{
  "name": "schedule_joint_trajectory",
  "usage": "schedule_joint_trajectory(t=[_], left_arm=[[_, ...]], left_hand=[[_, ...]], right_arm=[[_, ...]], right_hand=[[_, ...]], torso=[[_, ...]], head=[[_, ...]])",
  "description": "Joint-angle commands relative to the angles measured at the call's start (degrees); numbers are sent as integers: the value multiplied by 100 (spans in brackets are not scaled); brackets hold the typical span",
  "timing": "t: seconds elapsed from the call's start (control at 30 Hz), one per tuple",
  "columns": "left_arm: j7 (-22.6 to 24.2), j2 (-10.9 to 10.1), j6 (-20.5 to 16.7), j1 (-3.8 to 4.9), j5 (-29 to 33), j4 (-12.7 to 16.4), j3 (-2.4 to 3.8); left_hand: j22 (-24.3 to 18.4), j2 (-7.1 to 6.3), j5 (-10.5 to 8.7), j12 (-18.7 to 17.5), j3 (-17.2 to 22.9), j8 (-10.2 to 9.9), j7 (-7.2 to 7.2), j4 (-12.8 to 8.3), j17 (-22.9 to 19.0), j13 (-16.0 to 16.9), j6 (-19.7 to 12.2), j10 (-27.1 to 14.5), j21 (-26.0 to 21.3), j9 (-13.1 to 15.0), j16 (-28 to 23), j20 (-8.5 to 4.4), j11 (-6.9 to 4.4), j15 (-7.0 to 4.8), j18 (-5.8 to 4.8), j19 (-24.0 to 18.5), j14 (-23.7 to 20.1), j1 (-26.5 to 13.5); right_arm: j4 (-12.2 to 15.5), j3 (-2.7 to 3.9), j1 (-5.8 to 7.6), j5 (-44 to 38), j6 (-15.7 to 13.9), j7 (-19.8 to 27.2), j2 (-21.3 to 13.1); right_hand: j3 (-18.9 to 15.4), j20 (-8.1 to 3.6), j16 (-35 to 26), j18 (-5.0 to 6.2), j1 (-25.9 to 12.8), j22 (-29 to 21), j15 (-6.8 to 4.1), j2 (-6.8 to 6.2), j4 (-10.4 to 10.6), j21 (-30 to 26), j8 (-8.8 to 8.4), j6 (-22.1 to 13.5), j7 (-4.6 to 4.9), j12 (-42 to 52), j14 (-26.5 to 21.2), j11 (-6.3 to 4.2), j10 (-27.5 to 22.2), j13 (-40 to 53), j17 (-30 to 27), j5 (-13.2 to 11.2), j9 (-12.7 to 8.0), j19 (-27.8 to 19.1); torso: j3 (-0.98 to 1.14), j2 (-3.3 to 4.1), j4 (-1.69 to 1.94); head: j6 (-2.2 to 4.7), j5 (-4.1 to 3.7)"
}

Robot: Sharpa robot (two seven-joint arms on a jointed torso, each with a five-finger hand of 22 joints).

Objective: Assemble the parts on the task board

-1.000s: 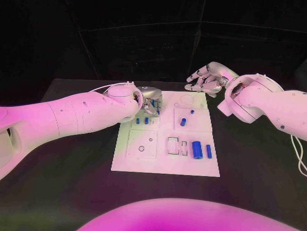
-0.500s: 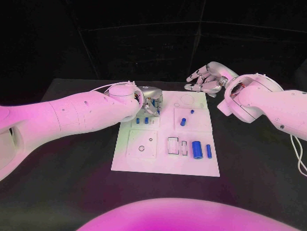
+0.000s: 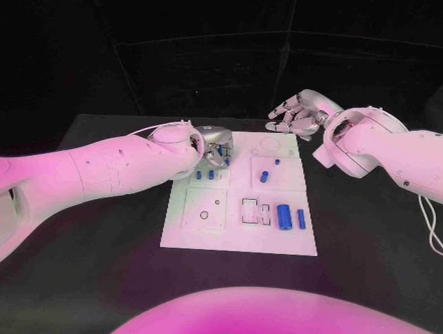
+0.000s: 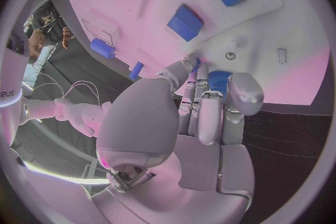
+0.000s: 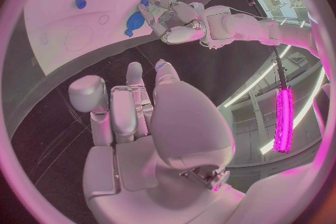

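Note:
The white task board (image 3: 236, 236) lies in the middle of the table. My left hand (image 3: 215, 143) hovers over its far left corner with the fingers curled together, and a small blue part (image 4: 217, 75) sits pinched at the fingertips, close above the board (image 4: 287, 61). Two small blue blocks (image 3: 205, 175) stand just near of that hand. A blue peg (image 3: 264, 176) and a tiny blue piece (image 3: 277, 161) are right of centre. A thick blue cylinder (image 3: 284, 214) and a slim one (image 3: 302, 218) lie near the right edge. My right hand (image 3: 300, 115) hangs above the far right corner, fingers apart, holding nothing.
The black table (image 3: 101, 243) surrounds the board on all sides. Outlined recesses (image 3: 251, 211) and small holes (image 3: 217, 203) mark the board's near half. In the right wrist view my left hand (image 5: 171, 19) shows over the board (image 5: 56, 28).
My left hand has stayed in place, still curled on the blue part. The right hand has not moved.

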Motion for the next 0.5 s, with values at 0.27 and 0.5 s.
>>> schedule_joint_trajectory(t=[0.27,0.5], left_arm=[[240,-202,-594,1,402,248,30],[244,-413,-596,2,492,442,155]], left_hand=[[30,-51,-25,-233,127,-150,46,-56,-48,-56,14,39,37,-55,19,21,33,12,-89,38,99,-58],[41,-95,-25,-323,163,-212,64,-66,-82,-76,-14,24,42,-82,5,37,55,32,-91,32,88,-104]], right_arm=[[-1,4,9,5,-1,56,0],[-2,4,8,5,-1,57,-8]], right_hand=[[-31,11,-34,64,16,-4,-48,62,8,-36,20,-13,-8,36,161,-9,-34,-12,4,63,2,31],[-32,11,-36,64,18,-6,-49,64,8,-37,20,-12,-8,36,161,-9,-35,-13,3,74,2,30]], torso=[[-2,0,2],[1,-4,9]], head=[[11,14],[25,30]])
